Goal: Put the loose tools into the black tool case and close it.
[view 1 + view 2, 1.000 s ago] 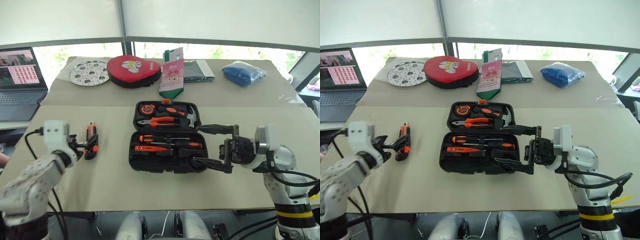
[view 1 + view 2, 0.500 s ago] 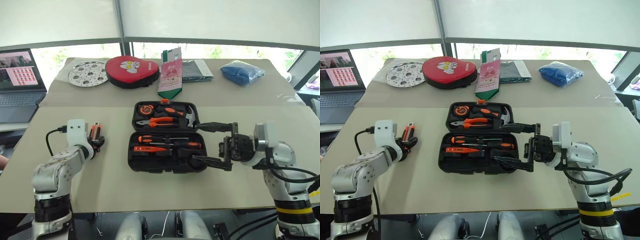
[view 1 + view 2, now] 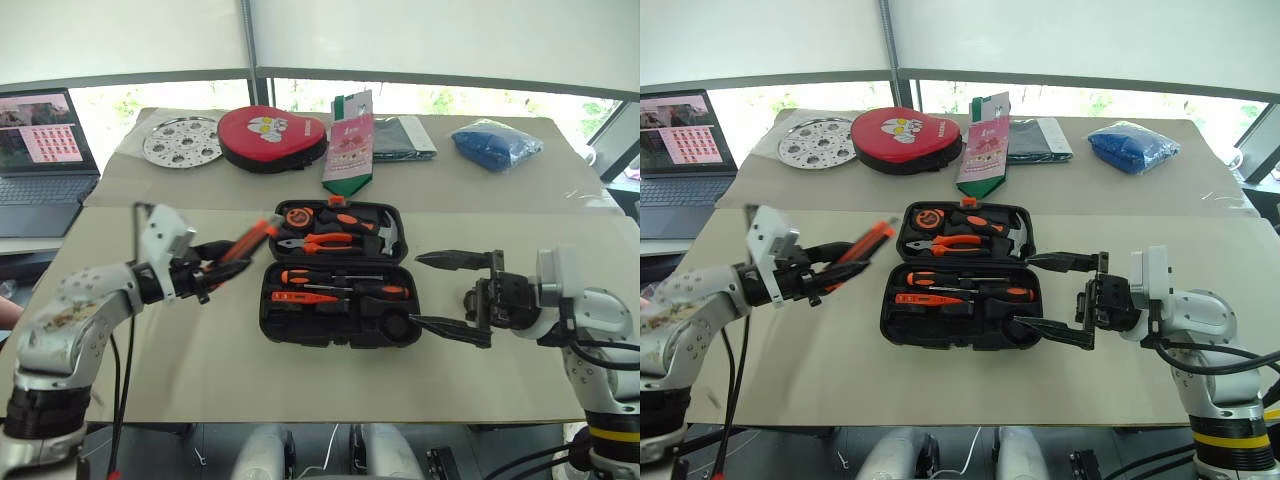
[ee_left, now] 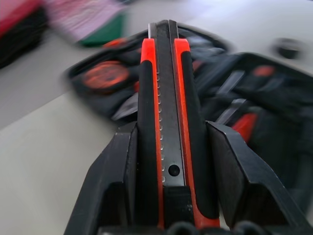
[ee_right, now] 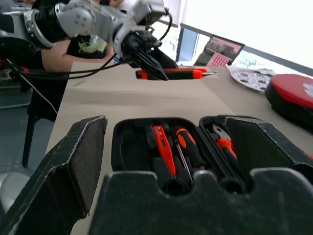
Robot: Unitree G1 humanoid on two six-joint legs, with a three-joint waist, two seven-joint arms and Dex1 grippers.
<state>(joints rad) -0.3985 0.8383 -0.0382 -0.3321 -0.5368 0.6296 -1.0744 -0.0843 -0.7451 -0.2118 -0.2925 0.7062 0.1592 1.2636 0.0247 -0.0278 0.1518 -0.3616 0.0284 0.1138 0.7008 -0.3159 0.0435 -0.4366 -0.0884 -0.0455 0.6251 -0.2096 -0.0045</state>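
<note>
**Orange-black knife off the table, case wide open**

Orange-black utility knife [image 3: 243,243] sits clamped in my left gripper [image 3: 205,272], held above the table [image 3: 200,370] just left of the black tool case [image 3: 335,325], which lies open. My right gripper [image 3: 458,301] hangs spread wide, empty, at the case's right edge.

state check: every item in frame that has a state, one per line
black tool case: open, lid flat on table
utility knife: held off the table, blade end toward case
left gripper: shut on utility knife
right gripper: open, beside case
red heart-shaped case: closed
laptop: open, screen lit
</note>
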